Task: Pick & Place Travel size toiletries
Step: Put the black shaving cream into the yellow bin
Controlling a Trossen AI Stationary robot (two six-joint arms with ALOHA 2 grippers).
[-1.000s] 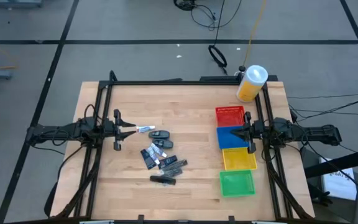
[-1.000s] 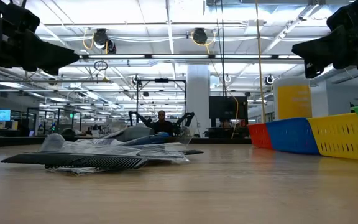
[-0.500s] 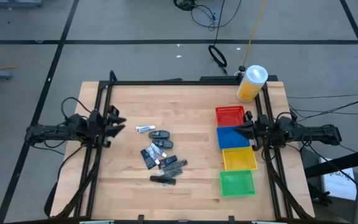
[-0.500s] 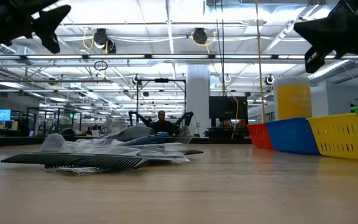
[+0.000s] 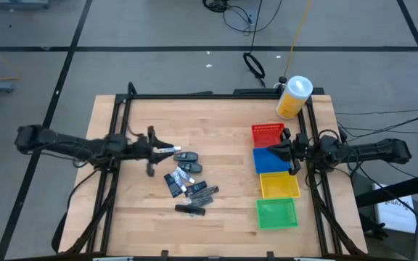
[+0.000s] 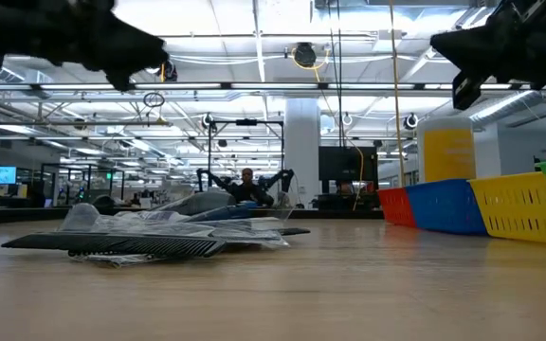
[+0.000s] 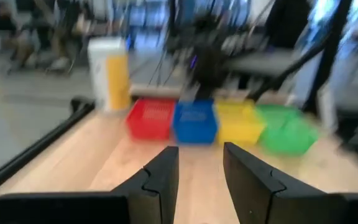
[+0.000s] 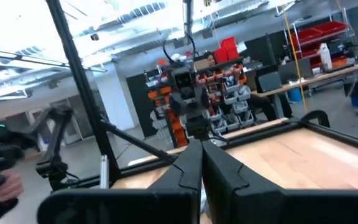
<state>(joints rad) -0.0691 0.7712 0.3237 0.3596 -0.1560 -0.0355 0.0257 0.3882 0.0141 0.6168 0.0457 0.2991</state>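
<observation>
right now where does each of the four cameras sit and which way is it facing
High view: above the table, looking straight down; both arms show, left gripper by the toiletries, right gripper over the baskets.
Low view: at table-top height, looking level into the room; both arms hang at the top corners.
Left wrist view: looks past its open fingers at the baskets.
Right wrist view: looks past its shut fingers across the table.
Shared: high and left wrist views both show the baskets.
</observation>
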